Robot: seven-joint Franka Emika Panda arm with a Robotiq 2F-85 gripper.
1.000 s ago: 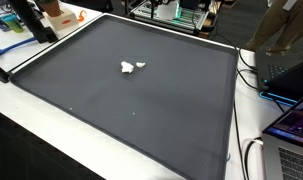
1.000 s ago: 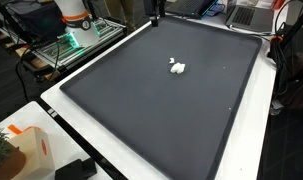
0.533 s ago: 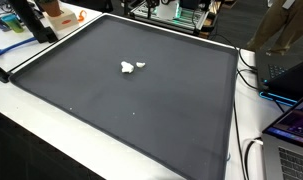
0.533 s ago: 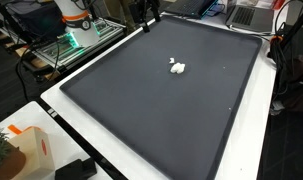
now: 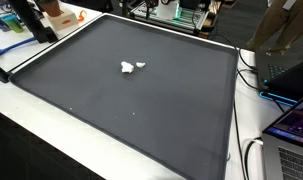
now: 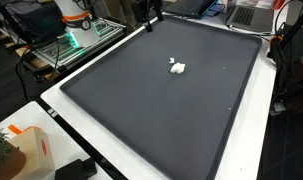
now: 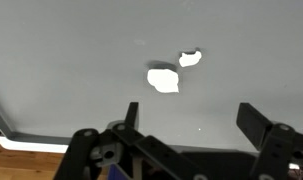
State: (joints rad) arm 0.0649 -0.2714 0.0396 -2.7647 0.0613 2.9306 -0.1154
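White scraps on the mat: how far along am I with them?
Done: nothing yet; the larger scrap and the smaller scrap lie apart on the dark mat, untouched. In hand: the gripper hangs near the mat's edge, fingers open and empty. Left: the whole approach and grasp.

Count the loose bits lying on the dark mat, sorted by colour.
White scraps: 2 (a larger one and a smaller one, lying apart)
Total: 2
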